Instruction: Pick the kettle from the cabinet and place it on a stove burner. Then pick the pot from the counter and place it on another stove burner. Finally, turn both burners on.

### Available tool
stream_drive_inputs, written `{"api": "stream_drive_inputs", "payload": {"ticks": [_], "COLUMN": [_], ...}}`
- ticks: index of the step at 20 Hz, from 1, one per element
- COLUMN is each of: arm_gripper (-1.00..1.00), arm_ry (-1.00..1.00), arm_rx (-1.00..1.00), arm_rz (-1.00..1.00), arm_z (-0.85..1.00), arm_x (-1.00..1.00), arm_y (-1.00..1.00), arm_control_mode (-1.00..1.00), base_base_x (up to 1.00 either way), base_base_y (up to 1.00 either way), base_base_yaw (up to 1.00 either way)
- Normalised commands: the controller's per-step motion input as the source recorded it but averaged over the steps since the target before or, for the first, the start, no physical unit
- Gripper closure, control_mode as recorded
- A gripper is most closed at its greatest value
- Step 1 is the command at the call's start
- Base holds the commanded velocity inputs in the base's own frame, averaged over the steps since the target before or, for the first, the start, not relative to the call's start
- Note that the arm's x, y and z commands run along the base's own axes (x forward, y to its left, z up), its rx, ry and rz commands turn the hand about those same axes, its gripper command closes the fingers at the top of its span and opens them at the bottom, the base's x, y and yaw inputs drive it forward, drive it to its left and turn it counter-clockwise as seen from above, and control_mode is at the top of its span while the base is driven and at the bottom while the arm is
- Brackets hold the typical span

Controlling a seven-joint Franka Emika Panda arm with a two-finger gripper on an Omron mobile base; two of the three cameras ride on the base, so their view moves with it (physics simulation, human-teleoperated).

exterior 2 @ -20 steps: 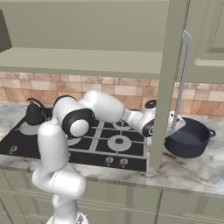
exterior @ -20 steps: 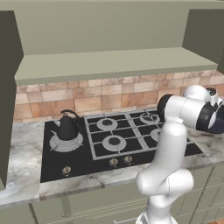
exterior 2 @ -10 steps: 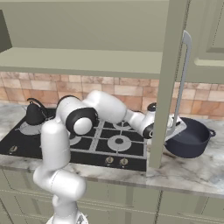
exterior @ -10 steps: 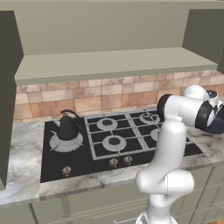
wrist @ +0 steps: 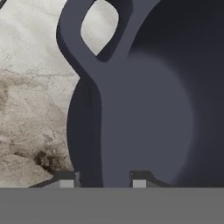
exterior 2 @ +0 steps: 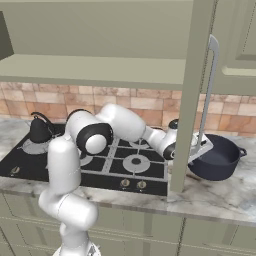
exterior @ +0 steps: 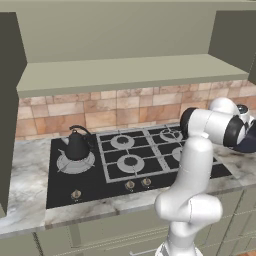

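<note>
- Two tips of my claw straddle the pot wall in hand view: one outside, one inside, rim running up betw. them.
- No change: a sec ago jaws were wide apart, and they still are around that wall. Can't tell if the pads bite yet; a wide gap shows between them.
- Meaning, my guess: grasp for step 2 is underway, and the lift comes only once the squeeze is firm.
- Hand view gives what base cams don't: exact rim line vs. tips, plus the pot's loop handle just beyond my grip point, w/ the counter showing marbled under & beside the pot.
- Right base view gives the wider picture: the pot sits flat on the counter, not raised, w/ the open cabinet door edge-on just beside it, so the lift path is tight.
- Left base view: only a navy sliver of pot behind my wrist, so no use for the grip.
- Farthest from the pot: the kettle upright on the stove burner, across the hob. Step 1 looks done; knobs untouched afaict.
</note>
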Motion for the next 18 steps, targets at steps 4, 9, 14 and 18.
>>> {"api": "stream_drive_inputs", "payload": {"ticks": [4, 9, 14, 18], "arm_gripper": [1.00, 1.00, 1.00, 1.00], "arm_ry": [0.00, 0.00, 0.00, 0.00], "arm_rx": [0.00, 0.00, 0.00, -0.02], "arm_rz": [0.00, 0.00, 0.00, 0.00], "arm_z": [0.00, 0.00, 0.00, 0.00], "arm_x": [-0.02, -0.09, -0.05, -0.01], "arm_y": [0.00, 0.14, 0.37, 0.52], "arm_control_mode": [-1.00, -1.00, -1.00, -1.00], "base_base_x": [0.00, 0.00, 0.00, 0.00], "base_base_y": [0.00, 0.00, 0.00, 0.00], "base_base_yaw": [0.00, 0.00, 0.00, 0.00]}}
